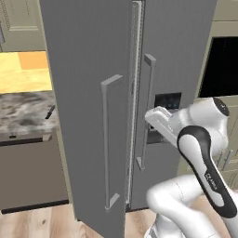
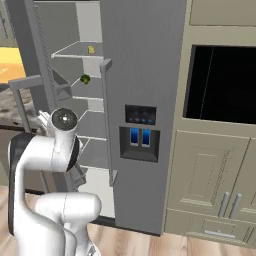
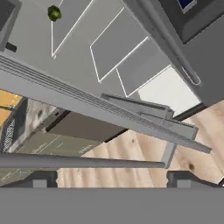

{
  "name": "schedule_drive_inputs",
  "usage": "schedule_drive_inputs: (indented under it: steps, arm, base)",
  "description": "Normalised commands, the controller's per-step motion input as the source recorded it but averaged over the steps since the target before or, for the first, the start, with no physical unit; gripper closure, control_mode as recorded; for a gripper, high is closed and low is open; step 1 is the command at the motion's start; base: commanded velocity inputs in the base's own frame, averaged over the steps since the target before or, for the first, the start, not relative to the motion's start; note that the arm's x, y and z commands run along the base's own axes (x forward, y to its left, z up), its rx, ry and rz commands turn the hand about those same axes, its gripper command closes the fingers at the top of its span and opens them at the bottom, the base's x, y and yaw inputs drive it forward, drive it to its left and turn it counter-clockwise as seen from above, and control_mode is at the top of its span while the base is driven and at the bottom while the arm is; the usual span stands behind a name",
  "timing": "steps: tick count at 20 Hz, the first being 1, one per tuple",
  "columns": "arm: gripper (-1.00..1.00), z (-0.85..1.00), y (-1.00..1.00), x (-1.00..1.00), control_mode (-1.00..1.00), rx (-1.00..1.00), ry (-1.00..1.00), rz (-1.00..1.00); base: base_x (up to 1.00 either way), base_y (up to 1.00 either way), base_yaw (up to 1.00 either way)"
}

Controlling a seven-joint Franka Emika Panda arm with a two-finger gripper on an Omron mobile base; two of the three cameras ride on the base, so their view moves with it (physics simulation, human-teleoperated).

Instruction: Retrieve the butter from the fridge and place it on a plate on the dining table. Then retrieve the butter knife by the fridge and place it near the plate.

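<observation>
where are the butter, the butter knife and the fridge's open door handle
butter (image 2: 91, 49): right base view, middle of the yellow stick on a fridge shelf
butter knife (image 1: 49, 112): left base view, mid-blade, on the marbled counter
open door handle (image 1: 106, 144): left base view, mid-bar

Even flat rendered light, faint shadows, slight pixel softness.

Fridge (image 2: 145, 75) shelves: butter (image 2: 91, 49) on upper, small green item (image 2: 85, 79) on next.

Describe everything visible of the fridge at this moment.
The fridge is tall, dark grey, double-doored, with long grey bar handles. Its left door stands swung open; the right door, bearing a dark dispenser panel, is shut. Inside, pale grey shelves hold the small yellow butter high up and a small green item below it.
</observation>
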Motion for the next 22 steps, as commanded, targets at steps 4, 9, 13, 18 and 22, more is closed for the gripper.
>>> schedule_drive_inputs:
  steps: [4, 9, 13, 18, 22]
  arm:
    - [-1.0, -0.09, -0.38, 0.86, -1.0, 0.35, 0.0, 0.0]
    - [-1.0, -0.29, 0.22, 0.81, -1.0, 0.15, 0.06, 0.05]
    - [-1.0, -0.23, 0.21, 0.73, -1.0, 0.09, 0.09, 0.01]
    - [-1.0, -0.07, 0.14, 0.34, -1.0, 0.04, 0.12, 0.03]
    - [-1.0, -0.03, 0.48, 0.0, -1.0, 0.0, 0.28, 0.1]
  base:
    - [0.0, 0.0, 0.0]
    - [0.0, 0.0, 0.0]
    - [0.0, 0.0, 0.0]
    - [0.0, 0.0, 0.0]
    - [0.0, 0.0, 0.0]
